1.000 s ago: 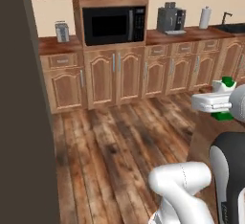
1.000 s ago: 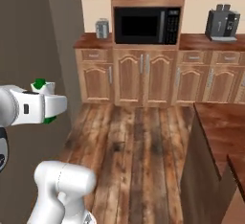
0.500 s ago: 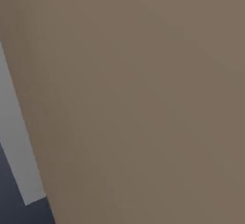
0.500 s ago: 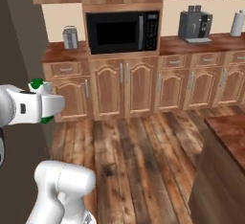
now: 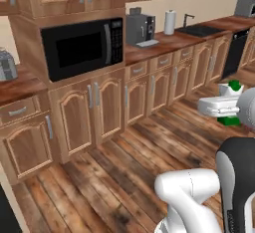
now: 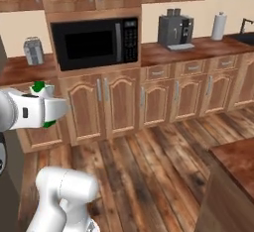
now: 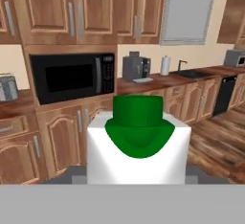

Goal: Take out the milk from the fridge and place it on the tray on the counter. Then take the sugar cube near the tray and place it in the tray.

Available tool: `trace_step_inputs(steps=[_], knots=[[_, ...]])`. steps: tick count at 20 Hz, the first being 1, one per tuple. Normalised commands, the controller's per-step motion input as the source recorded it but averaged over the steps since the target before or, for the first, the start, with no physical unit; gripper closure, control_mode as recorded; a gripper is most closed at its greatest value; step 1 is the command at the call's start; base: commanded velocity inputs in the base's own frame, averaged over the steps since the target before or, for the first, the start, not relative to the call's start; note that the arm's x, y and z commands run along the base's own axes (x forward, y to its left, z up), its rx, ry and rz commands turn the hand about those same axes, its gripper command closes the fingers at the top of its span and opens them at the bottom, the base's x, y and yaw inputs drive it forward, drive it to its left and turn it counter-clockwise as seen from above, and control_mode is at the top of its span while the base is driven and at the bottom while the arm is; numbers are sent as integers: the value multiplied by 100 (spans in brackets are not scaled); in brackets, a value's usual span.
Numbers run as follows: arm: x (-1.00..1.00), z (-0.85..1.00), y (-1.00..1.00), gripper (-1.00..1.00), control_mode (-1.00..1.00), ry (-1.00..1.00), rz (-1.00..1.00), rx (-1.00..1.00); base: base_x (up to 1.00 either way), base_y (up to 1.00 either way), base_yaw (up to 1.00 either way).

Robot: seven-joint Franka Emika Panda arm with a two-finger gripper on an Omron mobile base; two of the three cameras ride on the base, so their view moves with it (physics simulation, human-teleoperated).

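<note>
1. The gripper [image 5: 225, 106], at the right edge of the left base view, is closed partway around the milk [image 5: 230, 86], held in the air above the wooden floor [image 5: 149, 147].
2. In the right base view the gripper [image 6: 49, 108] sits at the left edge, with the carton's green top [image 6: 38, 86] above it and its green band below.
3. The hand view has the milk [image 7: 139, 141] at lower centre, green top facing the camera.
4. Behind it the counter [image 7: 158, 82] crosses mid-frame, carrying a coffee machine [image 7: 135, 67] and a paper roll [image 7: 165, 65].
5. A black microwave [image 6: 95, 42] sits upper left of centre in the right base view.
</note>
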Motion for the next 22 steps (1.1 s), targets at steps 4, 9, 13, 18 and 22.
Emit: trace_step_inputs(steps=[4, 9, 13, 18, 22], knots=[[0, 0, 0, 100, 100, 0, 0, 0, 100, 9, -35], [0, 0, 0, 100, 100, 0, 0, 0, 100, 65, -53], [0, 0, 0, 100, 100, 0, 0, 0, 93, 78, -62], [0, 0, 0, 100, 100, 0, 0, 0, 83, 66, -67], [0, 0, 0, 100, 100, 0, 0, 0, 83, 68, -66]])
